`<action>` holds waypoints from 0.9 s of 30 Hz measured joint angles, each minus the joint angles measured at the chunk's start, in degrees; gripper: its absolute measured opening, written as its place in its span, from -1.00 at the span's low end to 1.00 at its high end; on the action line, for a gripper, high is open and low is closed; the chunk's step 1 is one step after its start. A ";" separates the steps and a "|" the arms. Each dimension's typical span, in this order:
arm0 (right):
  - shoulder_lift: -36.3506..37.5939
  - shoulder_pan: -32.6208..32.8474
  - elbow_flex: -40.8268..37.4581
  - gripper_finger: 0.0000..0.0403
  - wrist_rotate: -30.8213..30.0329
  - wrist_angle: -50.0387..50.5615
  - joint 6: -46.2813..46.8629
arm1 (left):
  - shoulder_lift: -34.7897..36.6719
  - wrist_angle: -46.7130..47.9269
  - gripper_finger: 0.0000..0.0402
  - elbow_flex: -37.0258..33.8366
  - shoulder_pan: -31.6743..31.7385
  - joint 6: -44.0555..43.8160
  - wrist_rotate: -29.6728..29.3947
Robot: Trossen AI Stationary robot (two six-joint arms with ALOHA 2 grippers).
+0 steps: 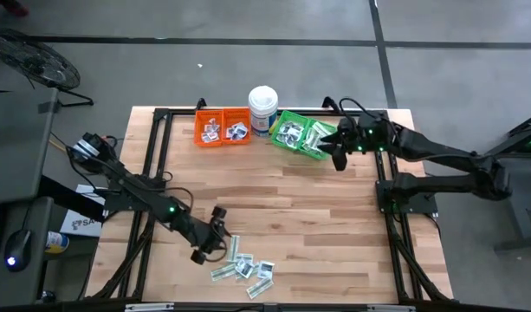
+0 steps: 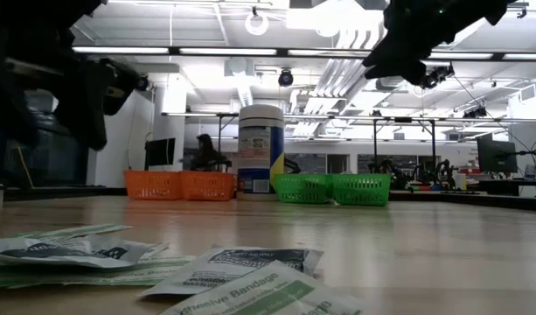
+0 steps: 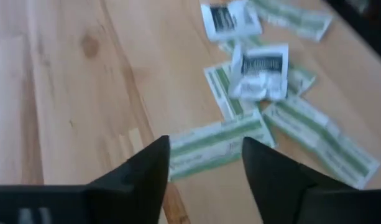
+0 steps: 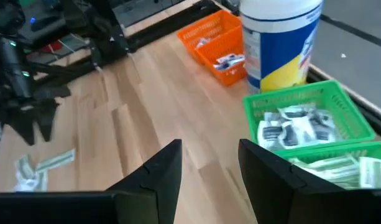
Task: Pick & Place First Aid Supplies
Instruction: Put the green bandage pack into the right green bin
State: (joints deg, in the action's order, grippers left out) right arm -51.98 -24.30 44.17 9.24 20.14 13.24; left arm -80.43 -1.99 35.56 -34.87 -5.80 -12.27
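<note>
The first aid supplies are small flat packets. A loose pile [image 1: 243, 269] lies flat on the wooden table near its front edge: white squares [image 3: 258, 68] and green-and-white strips [image 3: 218, 143]. My left gripper [image 1: 209, 244] hovers open just left of the pile, tilted down, and the nearest strip lies beyond its fingertips [image 3: 206, 165]. More packets fill the green bins [image 1: 304, 136] at the back. My right gripper [image 1: 339, 158] hangs open and empty [image 4: 209, 165] above the table, just in front of the green bins.
Two orange bins [image 1: 222, 126] holding a few packets stand at the back, with a tall white tub [image 1: 263, 108] between them and the green bins. Bare wood [image 1: 300, 208] lies in the table's middle. Black frame rails [image 1: 391, 225] run along both sides.
</note>
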 joint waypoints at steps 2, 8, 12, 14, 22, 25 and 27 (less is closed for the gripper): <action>0.03 1.66 0.02 -0.25 -0.81 0.17 1.00 | -2.15 2.69 0.07 1.86 0.00 0.87 0.63; -0.97 5.85 -0.03 -0.25 -3.62 0.95 3.10 | -9.59 10.94 0.15 9.99 0.00 -0.67 -0.79; -1.21 8.05 0.00 -0.25 -5.81 0.78 3.44 | -13.69 16.93 0.11 15.33 0.51 -3.68 -3.02; -1.31 8.98 0.00 -0.25 -6.68 0.58 4.14 | -15.22 20.91 0.08 17.13 1.40 -7.11 -1.93; -1.31 10.94 0.00 -0.25 -7.95 0.64 5.85 | -18.95 22.20 -0.03 18.22 5.82 -12.76 6.98; -1.31 11.49 0.00 -0.25 -8.31 0.64 6.05 | -20.00 21.88 -0.05 18.34 6.79 -12.85 7.51; -1.31 11.89 0.00 -0.25 -8.54 0.66 6.43 | -21.11 21.91 -0.05 18.42 7.13 -13.04 7.42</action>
State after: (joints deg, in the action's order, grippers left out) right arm -53.30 -12.40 44.16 0.70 20.80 19.66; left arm -101.54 19.92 53.98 -27.74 -18.84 -4.85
